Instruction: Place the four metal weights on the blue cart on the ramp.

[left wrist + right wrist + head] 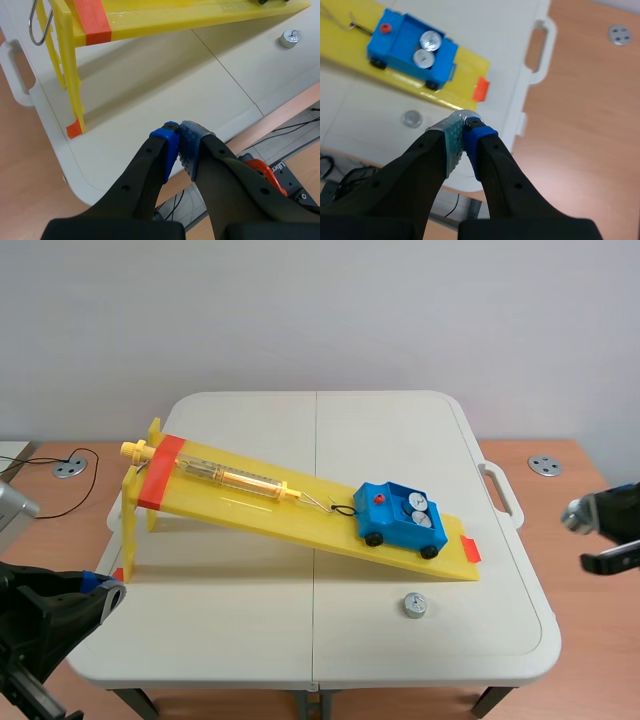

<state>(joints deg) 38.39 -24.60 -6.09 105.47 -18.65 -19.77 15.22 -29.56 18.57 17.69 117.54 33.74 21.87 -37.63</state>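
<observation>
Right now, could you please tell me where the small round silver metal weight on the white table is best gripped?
Across its side wall, from straight above: the small round silver metal weight sits flat and low on the white table, apart from the yellow ramp.

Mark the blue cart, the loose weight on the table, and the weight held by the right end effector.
blue cart (pixel 390 527): scene view, on its near side panel.
loose weight (pixel 414 605): scene view, on its top face.
held weight (pixel 573 515): scene view, on its visible metal side.
</observation>
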